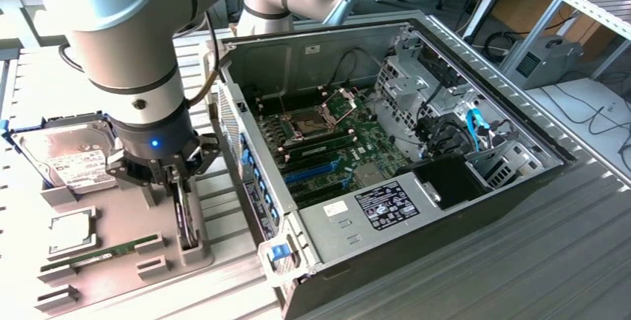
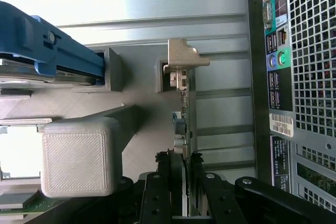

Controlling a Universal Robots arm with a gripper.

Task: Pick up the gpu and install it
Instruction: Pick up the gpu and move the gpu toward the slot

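The gpu (image 1: 185, 224) is a thin dark card standing on edge in a slot of the grey holder tray (image 1: 118, 213), at the exterior view's left. My gripper (image 1: 170, 179) comes straight down onto its top edge. In the wrist view the gpu (image 2: 186, 114) is edge-on, its silver bracket (image 2: 181, 59) at the far end, and the gripper (image 2: 182, 169) has its black fingers (image 2: 157, 187) pressed against both faces. The gripper is shut on the card, which still sits in the holder.
The open computer case (image 1: 552, 179) lies to the exterior view's right, with blue slots (image 1: 315, 172) on its motherboard; its rear panel (image 2: 299, 77) runs beside the card. On the tray are a silver hard drive (image 1: 64, 157), a green memory stick (image 1: 99, 250) and a grey block (image 2: 79, 156).
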